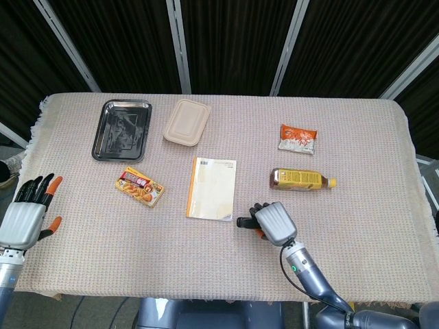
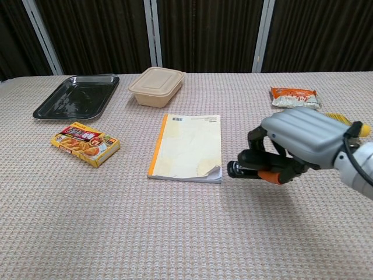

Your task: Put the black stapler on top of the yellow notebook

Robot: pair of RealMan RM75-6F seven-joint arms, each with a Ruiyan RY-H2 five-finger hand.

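The yellow notebook point(image 1: 212, 188) point(image 2: 188, 145) lies flat in the middle of the table, its orange spine to the left. My right hand point(image 1: 272, 221) point(image 2: 291, 144) hovers just right of the notebook's near right corner and grips the black stapler point(image 1: 245, 221) point(image 2: 245, 170), whose end sticks out toward the notebook. The stapler is lifted off the cloth and is not touching the notebook. My left hand point(image 1: 31, 209) stays at the table's left edge with fingers spread, holding nothing; the chest view does not show it.
A black tray point(image 1: 123, 129) point(image 2: 76, 96) and a beige lidded box point(image 1: 186, 121) point(image 2: 156, 86) sit at the back left. A yellow snack box point(image 1: 139, 187) point(image 2: 85, 143) lies left of the notebook. An orange packet point(image 1: 298, 138) point(image 2: 294, 97) and a lying bottle point(image 1: 302, 179) are to the right.
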